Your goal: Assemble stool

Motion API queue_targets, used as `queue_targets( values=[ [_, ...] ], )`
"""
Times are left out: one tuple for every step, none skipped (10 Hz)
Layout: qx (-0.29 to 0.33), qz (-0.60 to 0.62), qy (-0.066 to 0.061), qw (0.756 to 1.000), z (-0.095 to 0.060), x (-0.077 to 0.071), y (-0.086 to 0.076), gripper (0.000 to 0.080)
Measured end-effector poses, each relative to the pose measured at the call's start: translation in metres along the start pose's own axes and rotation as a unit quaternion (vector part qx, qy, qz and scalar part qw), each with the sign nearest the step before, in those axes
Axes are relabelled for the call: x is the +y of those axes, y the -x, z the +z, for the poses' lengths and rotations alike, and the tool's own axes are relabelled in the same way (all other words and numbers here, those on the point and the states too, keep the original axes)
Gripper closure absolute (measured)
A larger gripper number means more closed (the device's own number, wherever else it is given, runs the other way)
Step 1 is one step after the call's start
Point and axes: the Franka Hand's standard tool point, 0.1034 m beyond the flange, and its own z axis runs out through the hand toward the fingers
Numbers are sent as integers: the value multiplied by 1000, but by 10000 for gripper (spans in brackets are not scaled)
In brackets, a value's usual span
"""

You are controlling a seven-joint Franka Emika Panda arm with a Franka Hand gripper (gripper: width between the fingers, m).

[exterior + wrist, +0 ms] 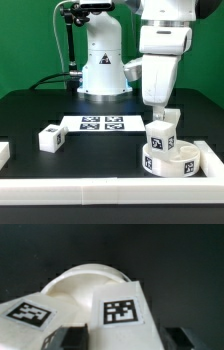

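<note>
The round white seat (170, 160) of the stool lies by the corner of the rails at the exterior view's right, with marker tags on its side. My gripper (161, 110) reaches down from above and is shut on a white tagged leg (164, 128) that stands upright on the seat. In the wrist view the leg (122, 308) sits between my dark fingers (78, 336), with the seat (85, 280) behind it. A second tagged white face (30, 313) shows beside it; I cannot tell which part it belongs to. Another loose leg (50, 138) lies on the black table at the left.
The marker board (100, 123) lies flat in front of the robot base (105, 70). White border rails (90, 190) run along the front edge and up the right side. A white part (3, 153) pokes in at the left edge.
</note>
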Motion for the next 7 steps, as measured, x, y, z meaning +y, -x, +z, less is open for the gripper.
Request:
queue_targets(
  values=[
    [-1, 9, -3, 1000, 0, 1, 4, 458],
    [0, 50, -3, 999, 1, 1, 5, 458],
    [0, 90, -3, 996, 1, 1, 6, 458],
    [1, 132, -2, 991, 1, 2, 7, 458],
    [1, 163, -2, 987, 1, 3, 9, 458],
    [1, 177, -1, 984, 1, 5, 10, 458],
    [1, 228, -1, 974, 1, 4, 10, 458]
  ],
)
